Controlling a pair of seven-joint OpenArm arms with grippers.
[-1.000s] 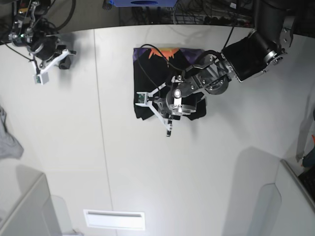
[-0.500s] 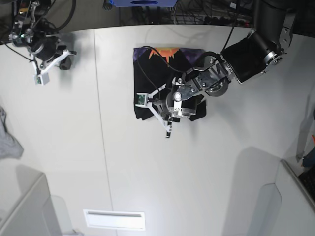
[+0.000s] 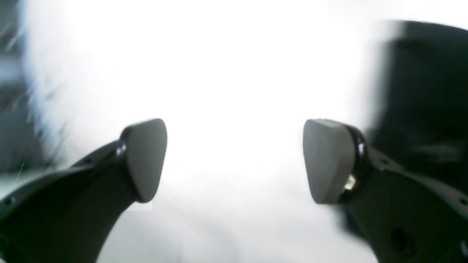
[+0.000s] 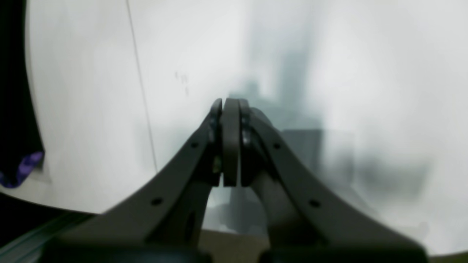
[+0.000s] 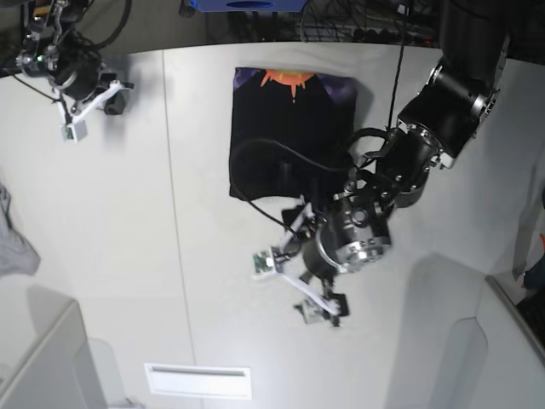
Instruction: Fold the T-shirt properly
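The T-shirt (image 5: 285, 141) lies folded into a black rectangle at the back middle of the white table, its orange sunburst (image 5: 289, 81) at the far edge. My left gripper (image 5: 294, 288) hovers over bare table just in front of the shirt's near edge, jaws wide apart and empty. In the left wrist view the left gripper (image 3: 236, 160) frames only white table, with the black T-shirt (image 3: 420, 91) blurred off to the right. My right gripper (image 5: 70, 128) is at the far left back corner; in its wrist view the right gripper (image 4: 228, 109) is shut on nothing, well away from the shirt.
A grey cloth (image 5: 13, 243) hangs in at the left edge. A white flat label (image 5: 197, 380) lies near the front. Grey bins stand at the front left (image 5: 38, 362) and front right (image 5: 502, 341). Cables and gear line the back edge.
My left gripper opened, let go of the T-shirt and drew back off it toward the front of the table. The shirt now lies flat. The right arm hardly moved.
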